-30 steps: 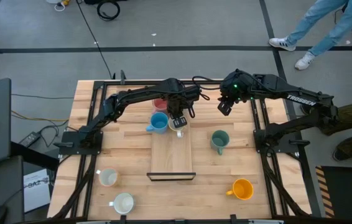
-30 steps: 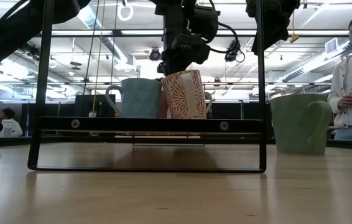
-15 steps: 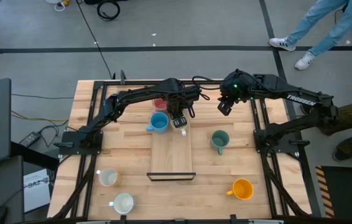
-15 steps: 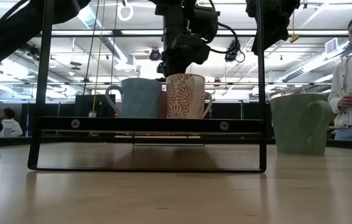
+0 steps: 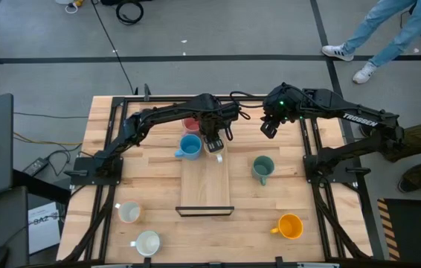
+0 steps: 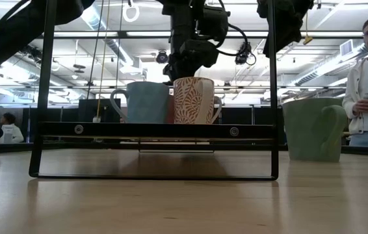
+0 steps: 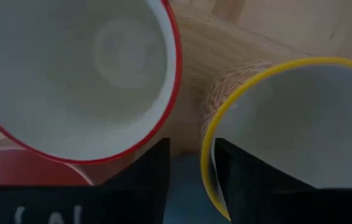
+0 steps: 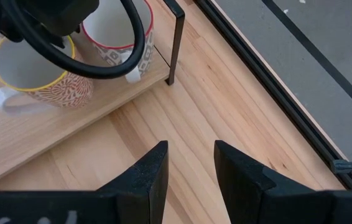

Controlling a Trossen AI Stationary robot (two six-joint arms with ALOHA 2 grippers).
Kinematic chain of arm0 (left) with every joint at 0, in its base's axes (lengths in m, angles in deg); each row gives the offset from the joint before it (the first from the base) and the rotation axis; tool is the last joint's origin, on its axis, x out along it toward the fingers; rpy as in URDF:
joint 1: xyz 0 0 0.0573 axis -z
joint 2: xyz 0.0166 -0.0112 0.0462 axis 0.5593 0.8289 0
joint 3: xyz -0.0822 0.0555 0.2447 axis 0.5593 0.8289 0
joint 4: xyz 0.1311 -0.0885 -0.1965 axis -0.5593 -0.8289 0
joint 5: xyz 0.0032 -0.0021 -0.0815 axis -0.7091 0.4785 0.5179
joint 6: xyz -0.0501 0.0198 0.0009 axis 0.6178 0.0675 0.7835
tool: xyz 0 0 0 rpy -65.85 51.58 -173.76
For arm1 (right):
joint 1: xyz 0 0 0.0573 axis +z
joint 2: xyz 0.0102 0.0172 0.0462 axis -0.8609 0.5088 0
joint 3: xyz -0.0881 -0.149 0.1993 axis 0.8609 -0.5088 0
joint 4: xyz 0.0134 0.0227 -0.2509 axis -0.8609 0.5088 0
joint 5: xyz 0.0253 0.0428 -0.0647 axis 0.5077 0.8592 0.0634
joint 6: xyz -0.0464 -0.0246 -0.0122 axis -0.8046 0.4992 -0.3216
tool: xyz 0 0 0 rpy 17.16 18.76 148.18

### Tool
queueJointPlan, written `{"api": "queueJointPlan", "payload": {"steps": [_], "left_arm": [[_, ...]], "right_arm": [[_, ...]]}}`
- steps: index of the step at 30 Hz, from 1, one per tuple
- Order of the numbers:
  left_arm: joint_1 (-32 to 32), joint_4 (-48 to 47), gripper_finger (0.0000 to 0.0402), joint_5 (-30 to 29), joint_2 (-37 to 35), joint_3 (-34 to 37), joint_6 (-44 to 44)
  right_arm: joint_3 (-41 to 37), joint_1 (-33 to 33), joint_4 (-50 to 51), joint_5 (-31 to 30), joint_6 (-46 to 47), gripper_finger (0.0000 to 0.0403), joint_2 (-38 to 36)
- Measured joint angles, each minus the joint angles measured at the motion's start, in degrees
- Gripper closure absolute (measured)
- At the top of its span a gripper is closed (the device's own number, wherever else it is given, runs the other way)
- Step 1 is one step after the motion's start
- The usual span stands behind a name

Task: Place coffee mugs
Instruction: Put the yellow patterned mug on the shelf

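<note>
The wooden table (image 5: pixel 158 175) carries a light wooden tray (image 5: pixel 204 186) with a black rail, the landmark here. The left arm reaches across to the tray's far end, its left gripper (image 5: pixel 213 140) pointing down over a yellow-rimmed patterned mug (image 6: pixel 194 100) standing upright on the tray; its fingers (image 7: pixel 154 177) straddle that mug's rim, parted and slack. A red-rimmed mug (image 7: pixel 70 74) sits just beside it, a blue mug (image 5: pixel 189 146) at the tray's left edge. The right gripper (image 5: pixel 268 127) hovers right of the tray's far end, fingers (image 8: pixel 148 171) moderately parted, empty. A teal mug (image 5: pixel 262 167) stands right of the tray, an orange mug (image 5: pixel 290 225) nearer.
</note>
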Motion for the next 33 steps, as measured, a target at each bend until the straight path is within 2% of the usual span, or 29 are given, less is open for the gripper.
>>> {"api": "queueJointPlan", "payload": {"steps": [15,23,33], "left_arm": [[-0.02,-1.23,0.026,0.0,-0.28,-0.09,-1.55],[-0.09,-1.56,0.026,0.02,-0.3,-3.38,-1.6],[-0.09,-2.79,0.026,0.64,-3.35,-3.32,-1.69]], "right_arm": [[0.0,0.0,0.0,0.0,-0.2,0.0268,0.0],[0.0,0.0,-0.02,0.0,-0.22,0.0268,0.0],[0.0,0.0,-0.07,-0.02,-0.22,0.0268,0.0]]}}
